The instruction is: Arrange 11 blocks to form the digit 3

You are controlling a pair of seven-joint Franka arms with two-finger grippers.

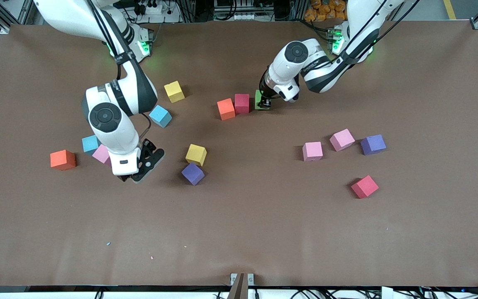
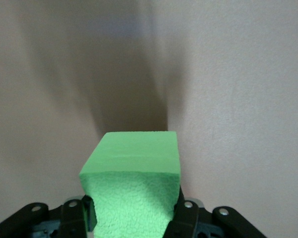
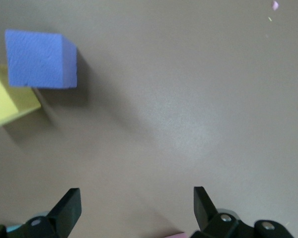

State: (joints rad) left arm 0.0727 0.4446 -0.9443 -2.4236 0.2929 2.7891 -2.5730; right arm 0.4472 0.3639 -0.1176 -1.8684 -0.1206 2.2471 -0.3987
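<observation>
Brown paper-covered table [image 1: 239, 232], scattered foam blocks [image 1: 313, 151], aluminium framing around.

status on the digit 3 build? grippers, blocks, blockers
Left gripper shut on green block, beside red block and orange block. Right gripper open, empty, over bare table. Other blocks scattered. Nothing blocking.

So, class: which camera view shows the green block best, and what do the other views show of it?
The left wrist view: the green block fills the foreground, clamped in the left pincer. The front view shows only a sliver of it beside the red block, mostly hidden by the arm. The right wrist view shows none of it.
</observation>
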